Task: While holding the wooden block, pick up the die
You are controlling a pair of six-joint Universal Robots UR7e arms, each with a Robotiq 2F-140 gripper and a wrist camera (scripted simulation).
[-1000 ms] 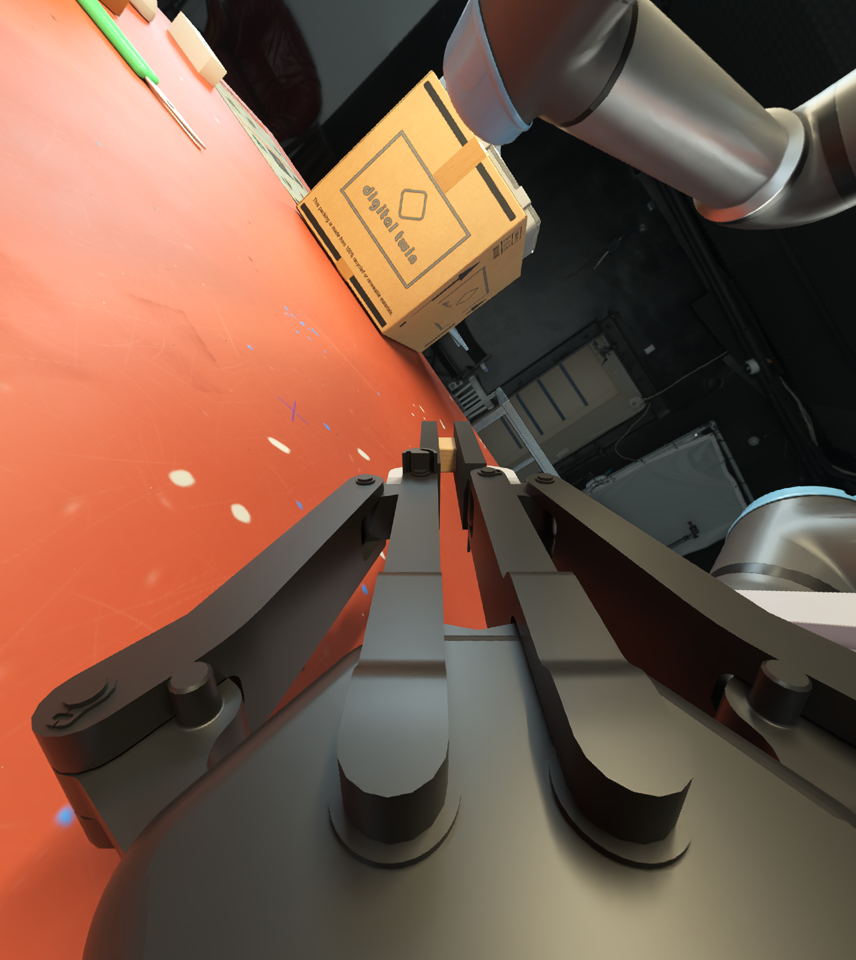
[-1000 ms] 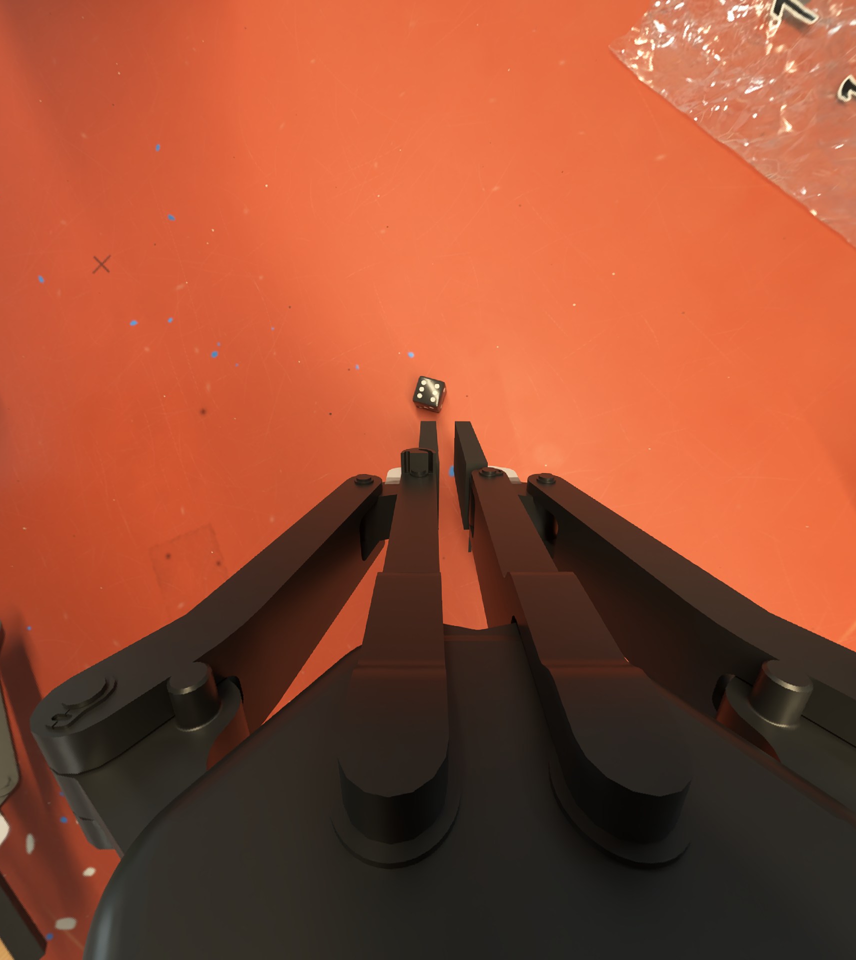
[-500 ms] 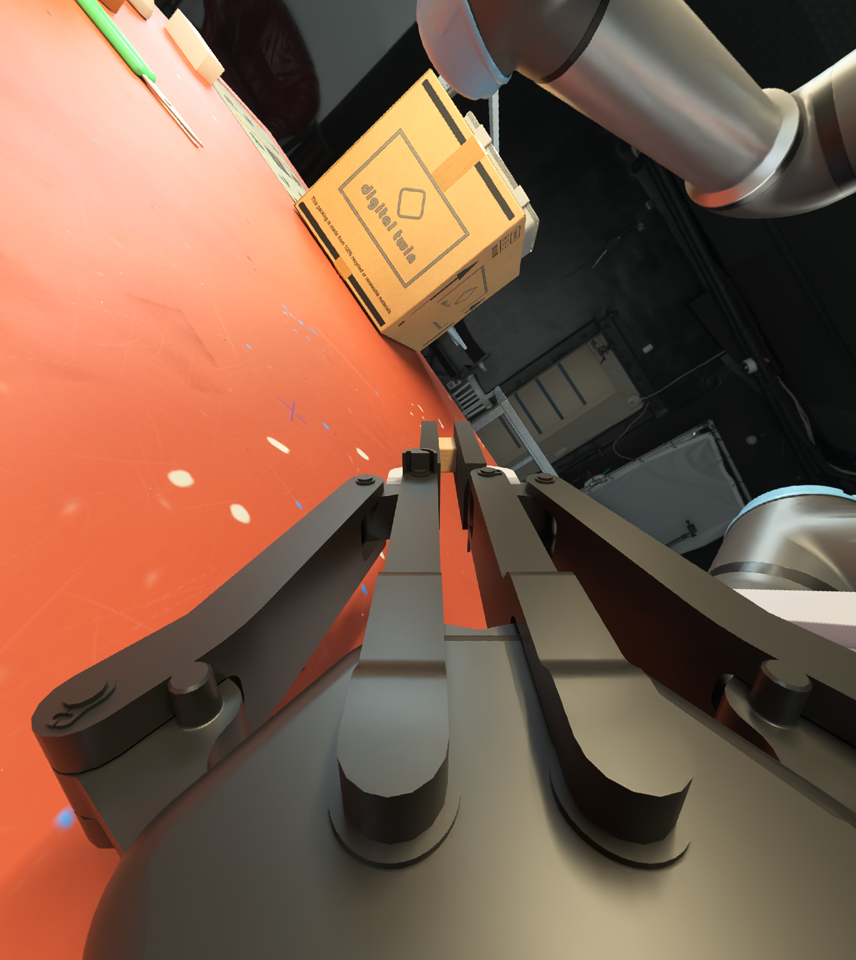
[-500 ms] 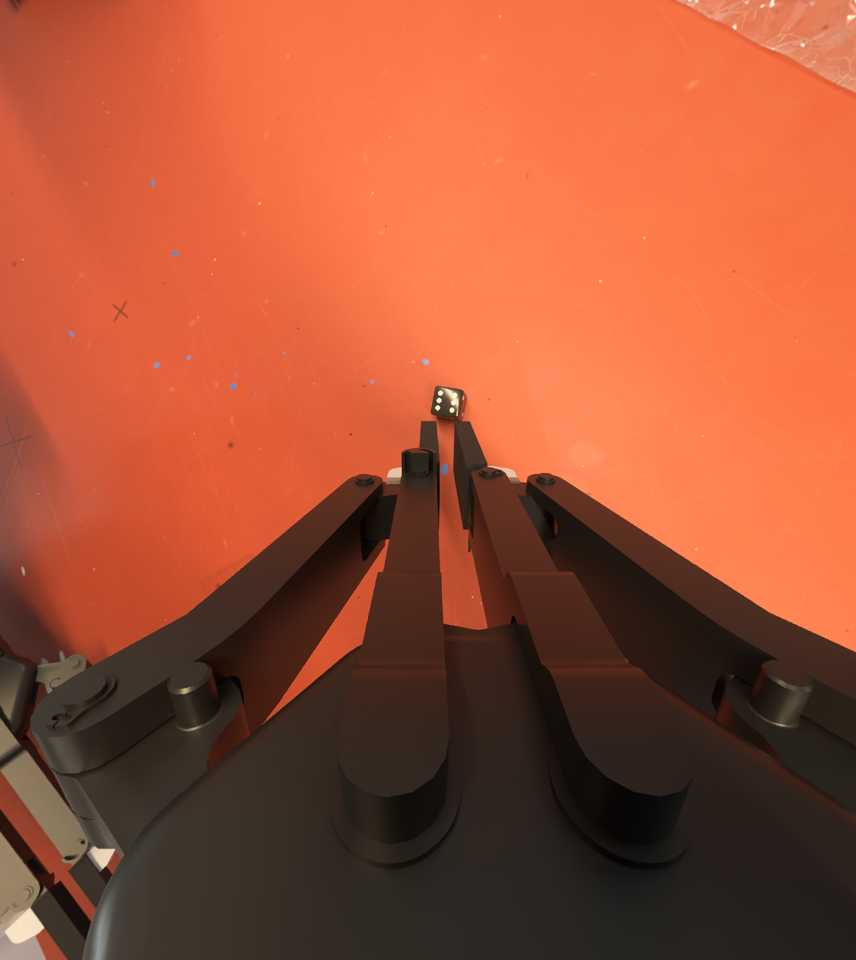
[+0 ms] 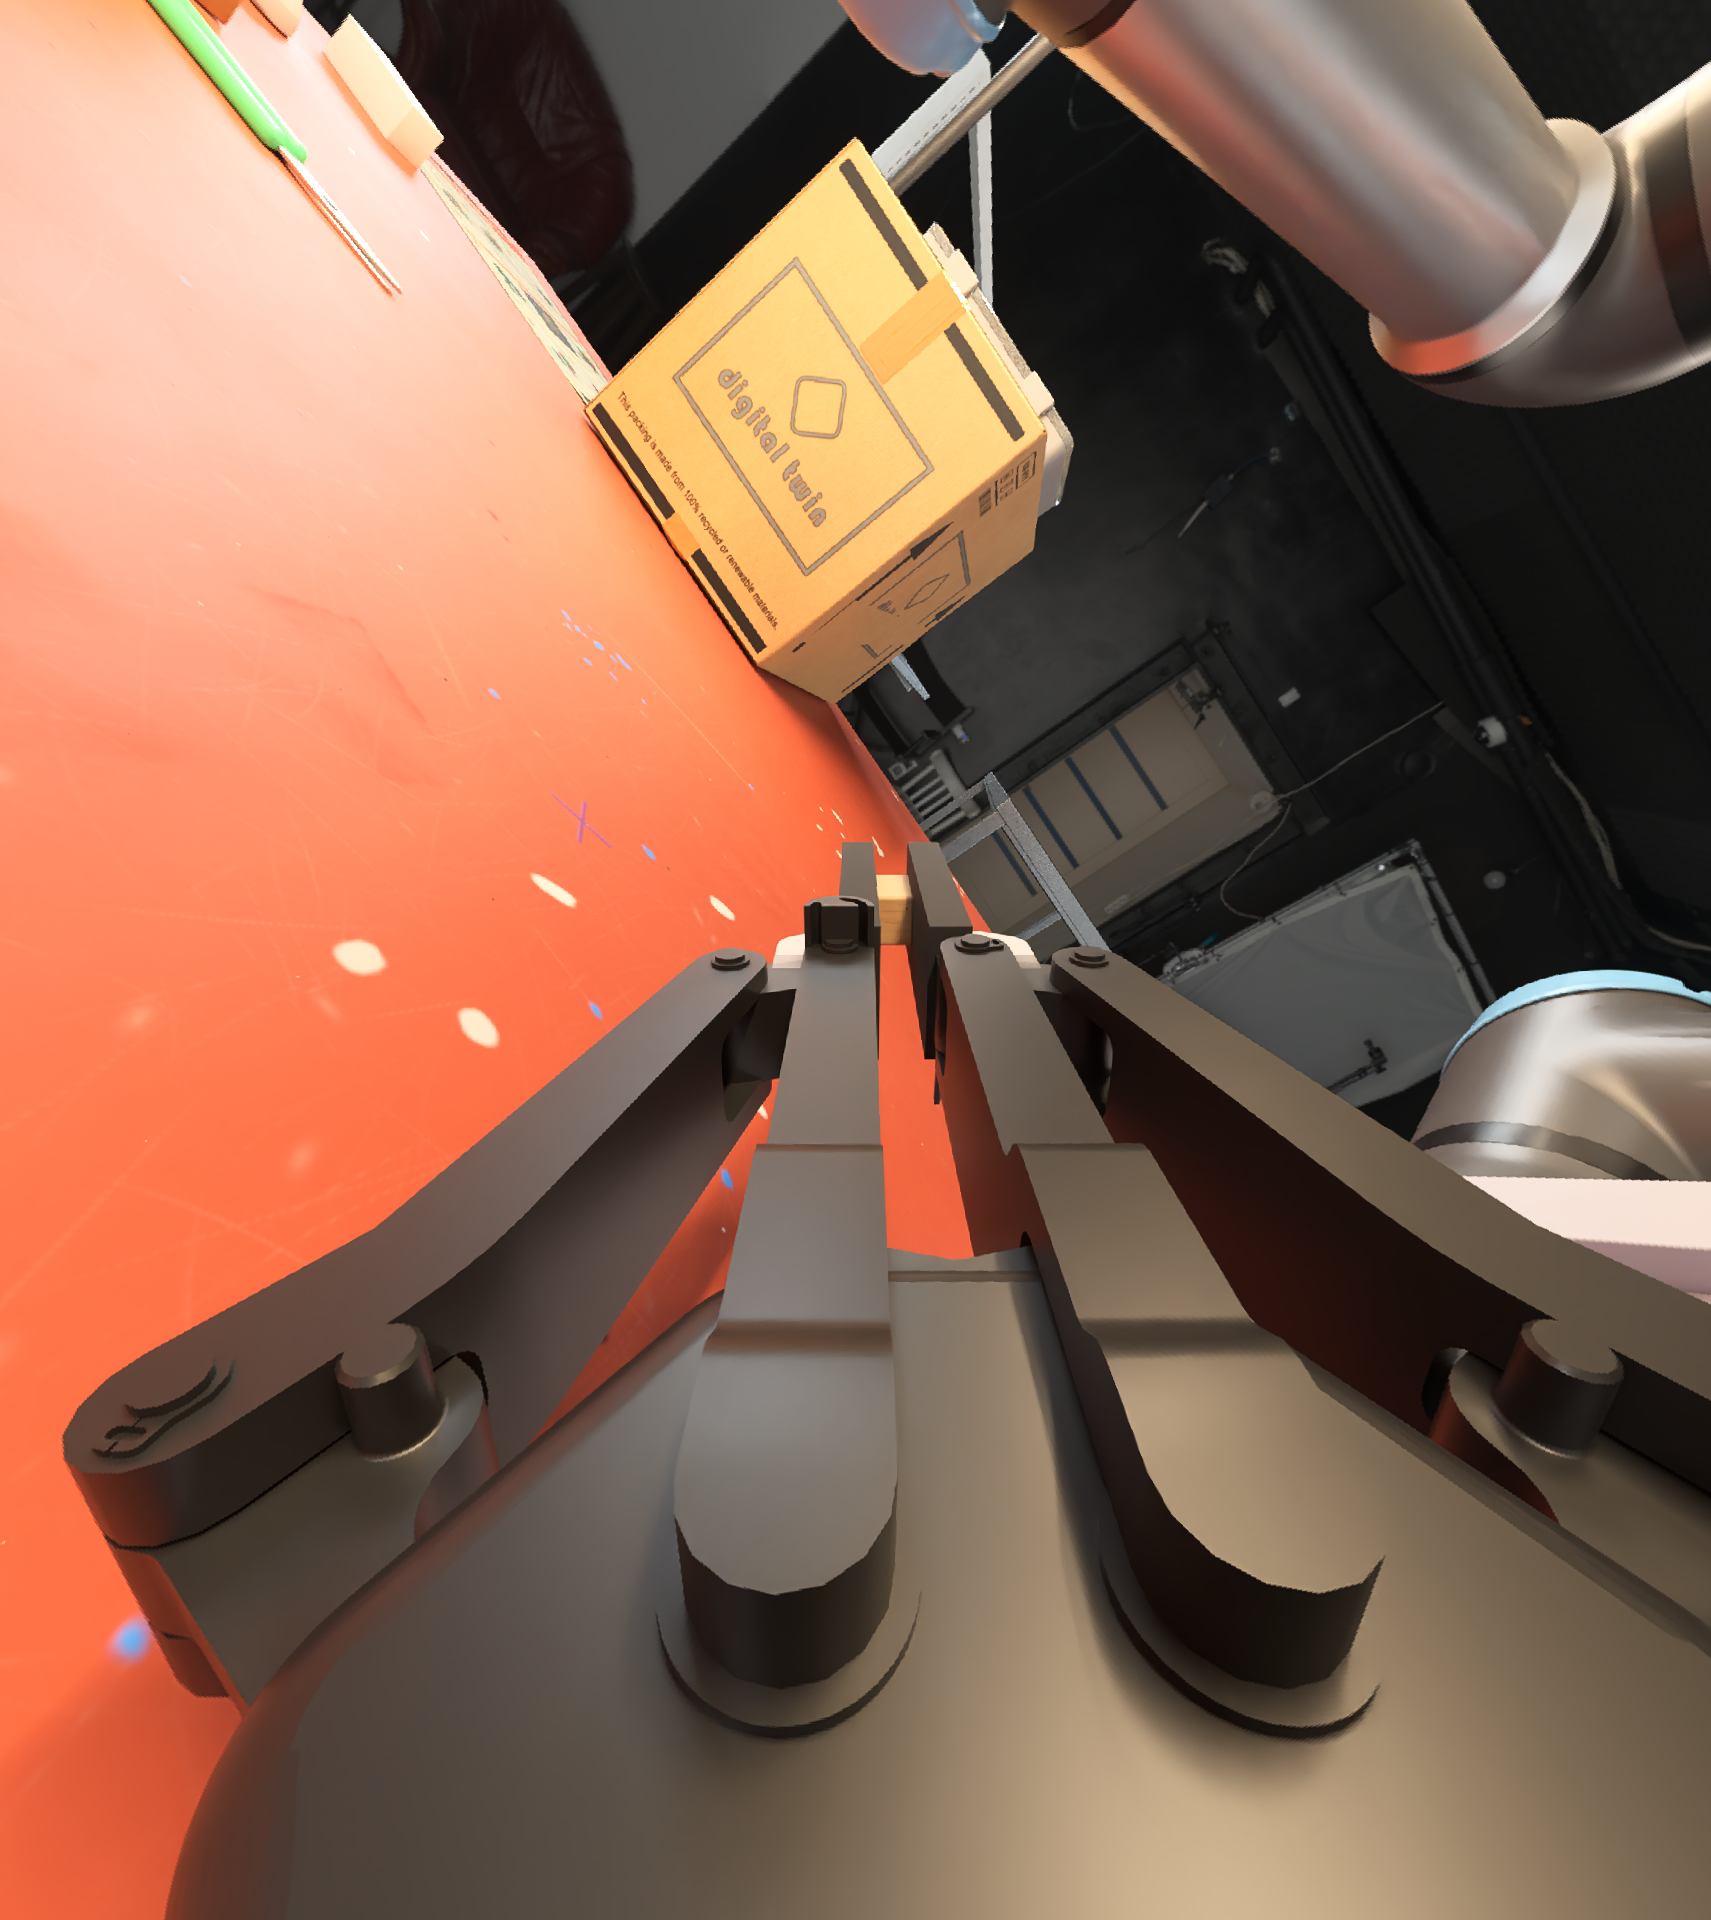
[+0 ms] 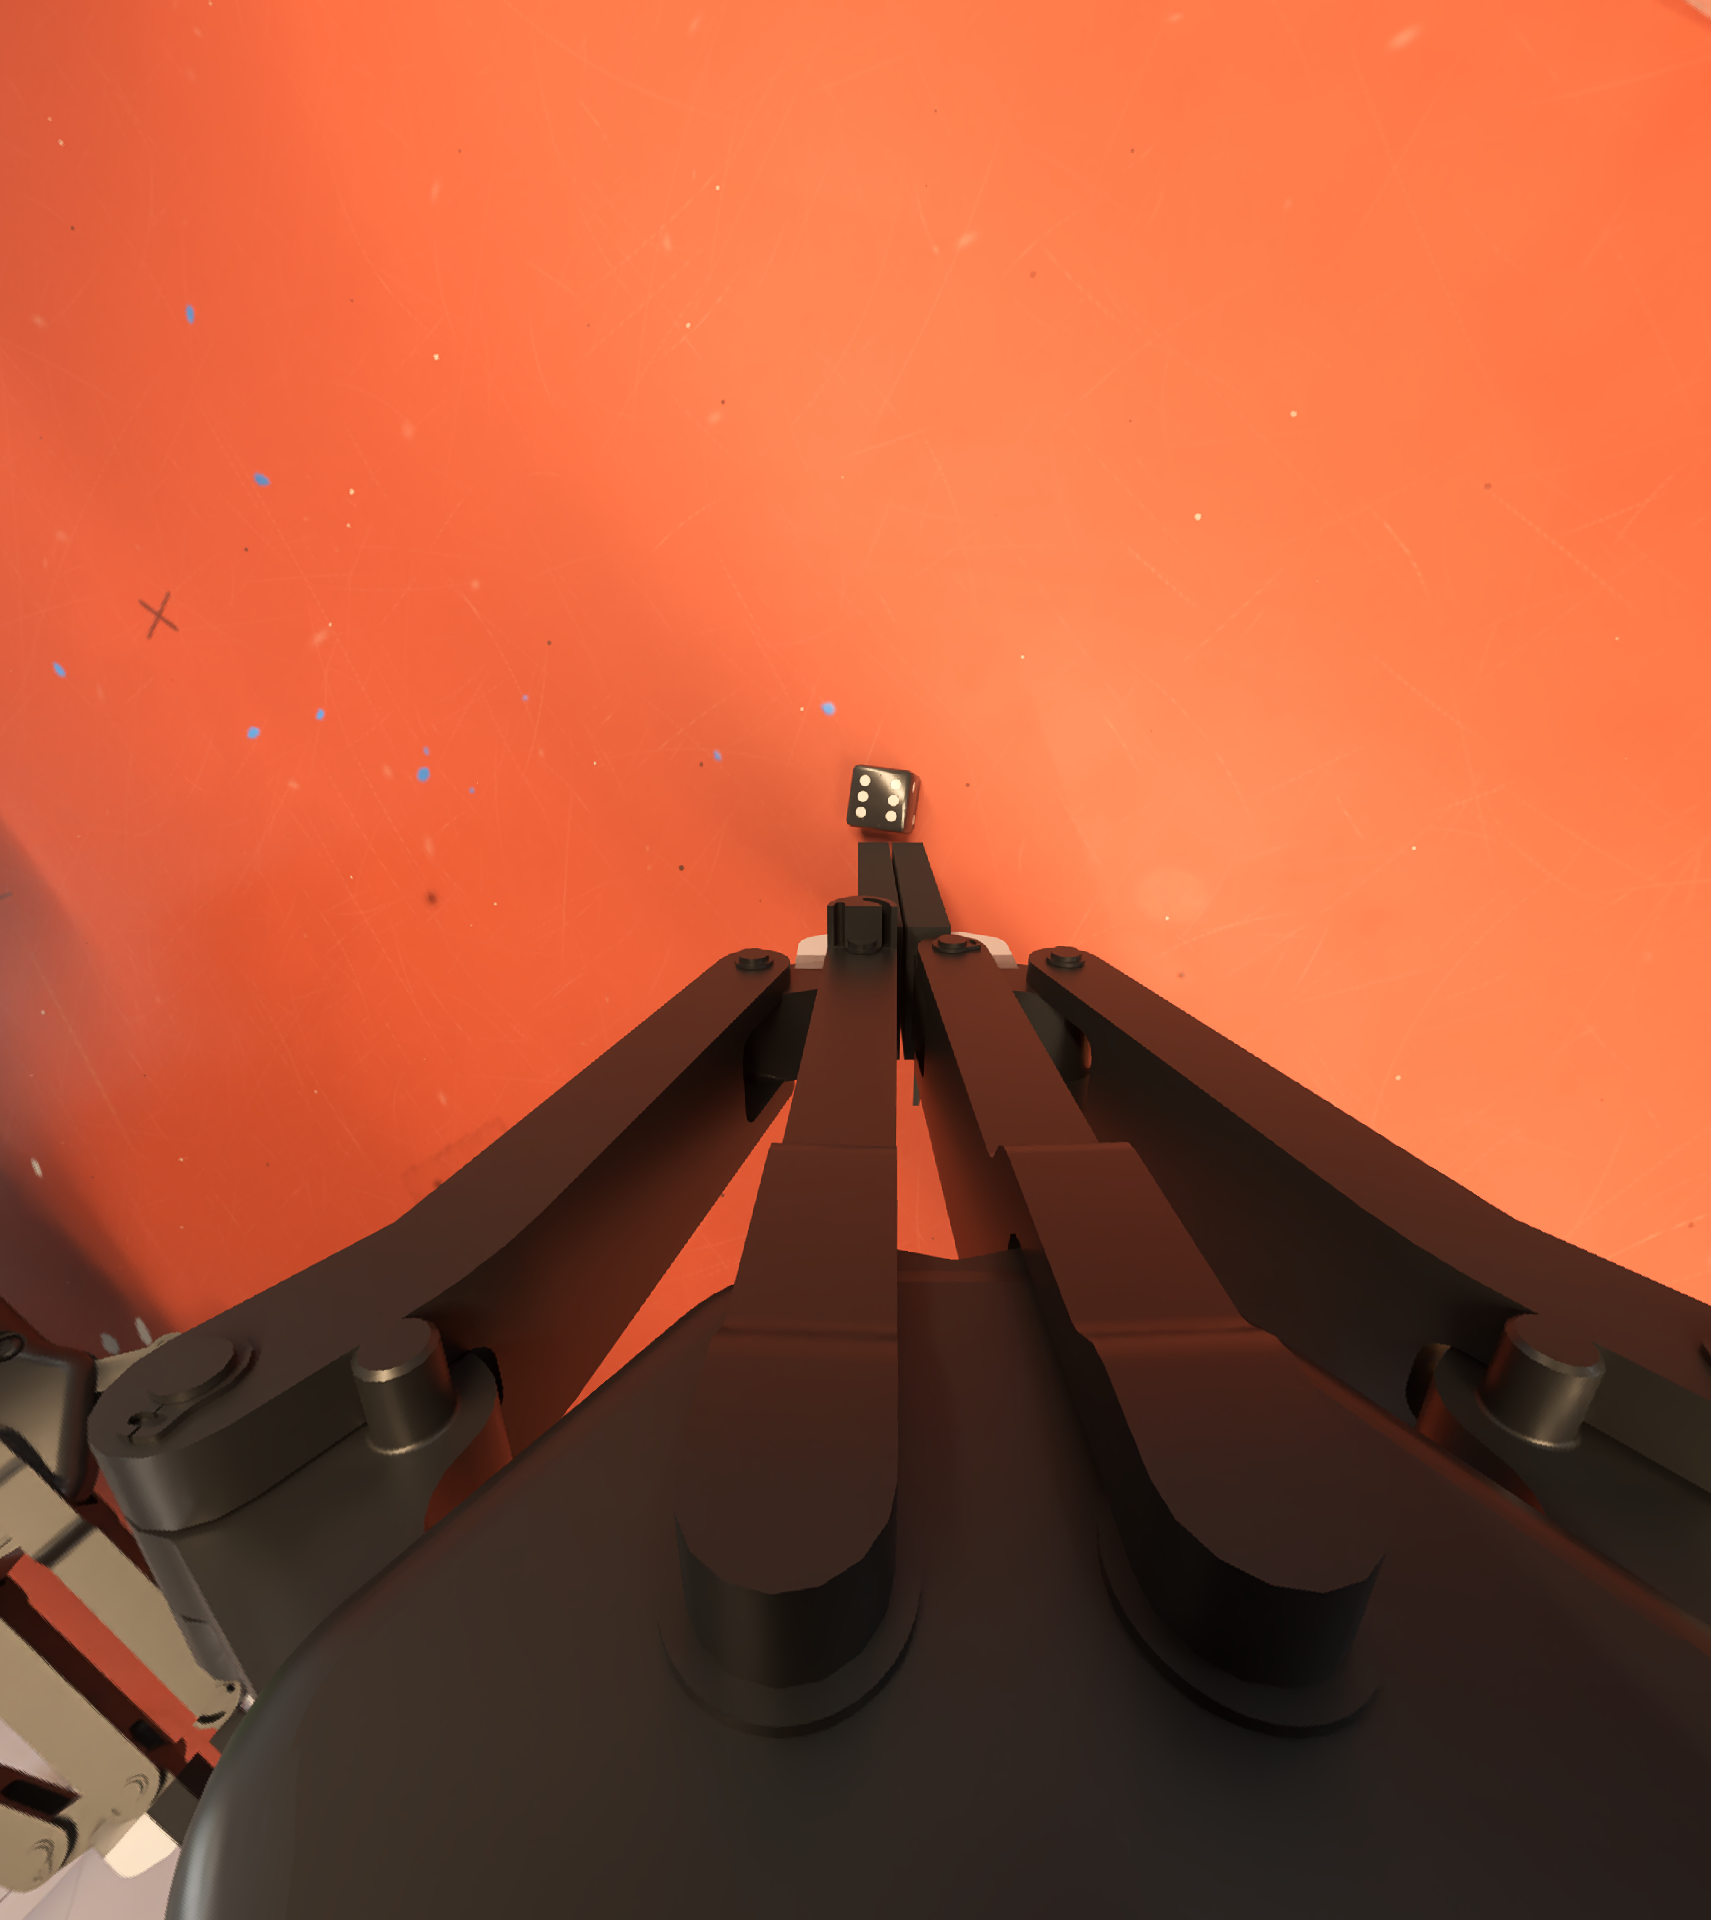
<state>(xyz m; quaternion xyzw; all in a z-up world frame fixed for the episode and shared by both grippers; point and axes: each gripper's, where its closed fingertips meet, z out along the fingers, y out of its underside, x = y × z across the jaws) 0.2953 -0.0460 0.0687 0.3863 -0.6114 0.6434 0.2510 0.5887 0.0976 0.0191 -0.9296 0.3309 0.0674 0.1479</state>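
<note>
- L end effector [image 5: 890, 883]: fingers pinching the wooden block [image 5: 892, 910], a small tan piece wedged between the tips. Same grip and same tilted pose as 1 s ago and 0.5 s ago, so the hold half of the job looks secure to me.
- L wrist view bkgd: cardboard box [image 5: 820, 436] sits at the far edge of the orange counter [image 5: 207, 675]; other arm's silver links cross overhead and have shifted a bit vs earlier frames.
- R end effector [image 6: 892, 868]: fingers pressed together, nothing between them. 1 s ago there was a narrow slit between the tips; now they're touching.
- Die [image 6: 882, 799]: black w/ white pips, resting on the counter just beyond the R fingertips, apart from them, roughly centred on the finger line. 1 s ago it sat slightly left of that line w/ the same face toward the camera; the view has swung round and come in closer, and the crinkly clear sheet at top right is almost out of frame.
- What it means, imo: approach and alignment look about done, but the R fingers can't take the die while closed. They need to spread wider than the die before I bring them down over it.
- Risk: closed tips going fwd would just nudge the die away; it's small, light, likely to skid or tumble.
</note>
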